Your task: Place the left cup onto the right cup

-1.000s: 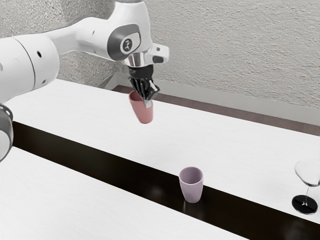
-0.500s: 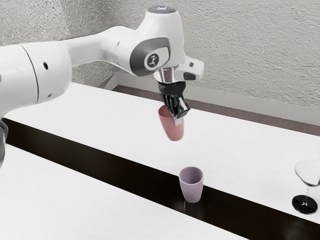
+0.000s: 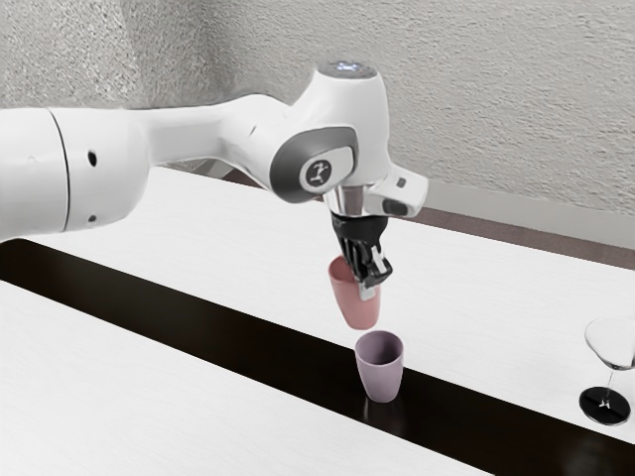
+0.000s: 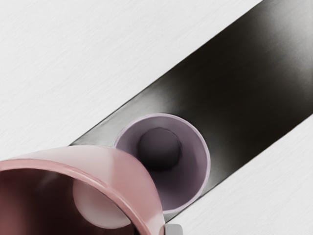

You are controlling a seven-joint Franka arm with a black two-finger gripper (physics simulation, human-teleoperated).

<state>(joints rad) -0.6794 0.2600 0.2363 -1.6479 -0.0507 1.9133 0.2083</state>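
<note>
Pink left cup point(image 3: 355, 305) hangs tilted in your gripper point(image 3: 369, 283), fingers clamped on its rim | lift and carry look done: it hovers just above the lilac right cup point(image 3: 380, 365) on the dark stripe point(image 3: 198, 322) | you have yet to centre, lower, release | wine glass point(image 3: 608, 369) well apart | no writing readable

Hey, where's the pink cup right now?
In the exterior view, the pink cup hangs in the gripper, just above and slightly toward the view's left of the purple cup on the dark stripe.
</note>
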